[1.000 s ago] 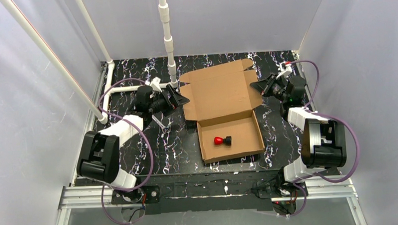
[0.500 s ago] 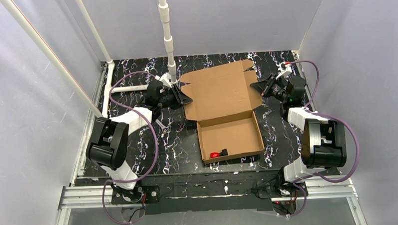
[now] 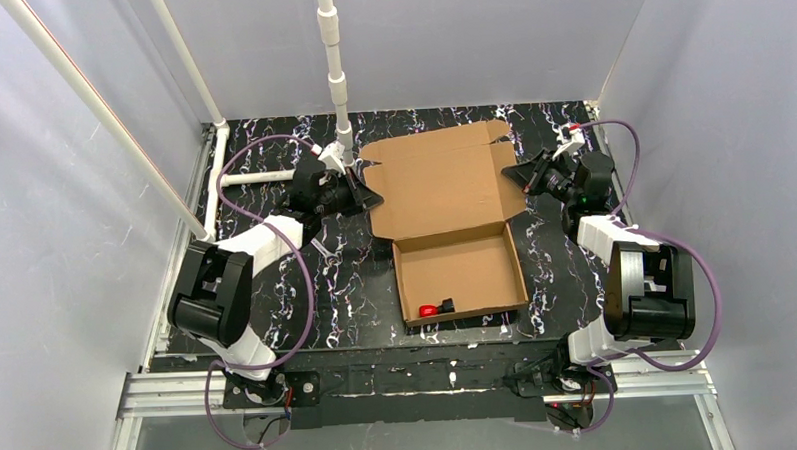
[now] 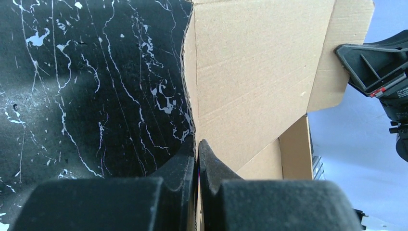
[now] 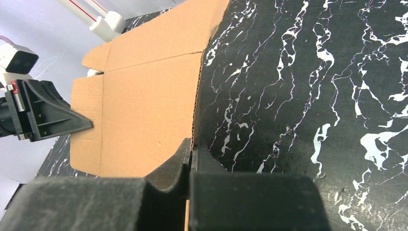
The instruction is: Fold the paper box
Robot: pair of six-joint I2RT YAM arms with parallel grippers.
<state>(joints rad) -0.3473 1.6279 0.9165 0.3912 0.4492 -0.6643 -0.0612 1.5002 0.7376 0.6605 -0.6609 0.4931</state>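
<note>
Nearest the arm bases, on the black marbled table (image 3: 348, 277), the tray half of the paper box (image 3: 443, 188) is seen with its walls already raised. A small red and black object (image 3: 434, 309) is lying in the tray's near left corner.

Beyond the tray, the lid panel is spread open away from the arms, hinged along the tray's far side. The lid's left edge is pinched by the left gripper (image 3: 370, 198). Its fingers are closed flat on the cardboard, as is confirmed in the left wrist view, and nothing else is held. The opposite edge is gripped in the same way by the right gripper (image 3: 514, 173), its fingers shut on the corrugated rim. Farther off, a white pipe (image 3: 335, 77) is seen rising just beside the lid's far left corner.

The cardboard is judged to be light and fairly stiff. It would be easily creased away from its scored lines, and would likely be slid across the smooth table if pushed. A hold at both side edges, close to the side flaps, is thought best, so that the lid can be swung over the tray evenly without being twisted.
</note>
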